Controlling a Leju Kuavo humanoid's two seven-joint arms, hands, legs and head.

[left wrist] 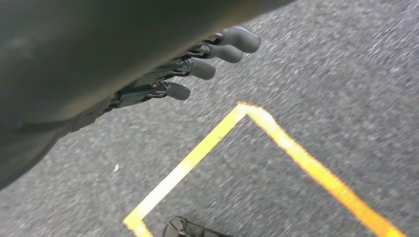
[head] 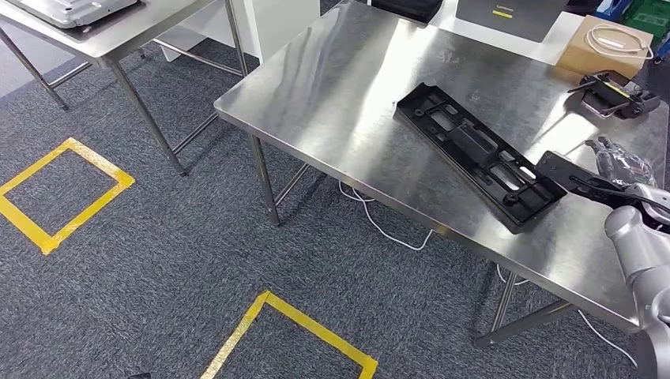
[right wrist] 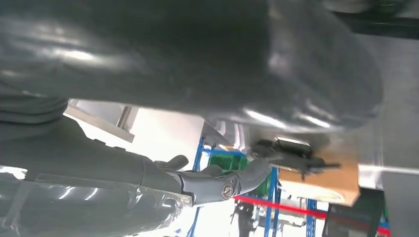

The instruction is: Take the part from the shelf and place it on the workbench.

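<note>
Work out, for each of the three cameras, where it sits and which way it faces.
Head view: high on the body, facing down at the steel workbench with the long black part; right hand shows.
Left wrist view: behind the hanging left hand, facing carpet and yellow tape.
Right wrist view: behind the right hand, facing a cardboard box.
Shared: head and right wrist views both show that box.

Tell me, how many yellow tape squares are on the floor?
2: one square left of the table, one in front of it, cut off by the picture's edge. Others may lie out of view.
</note>
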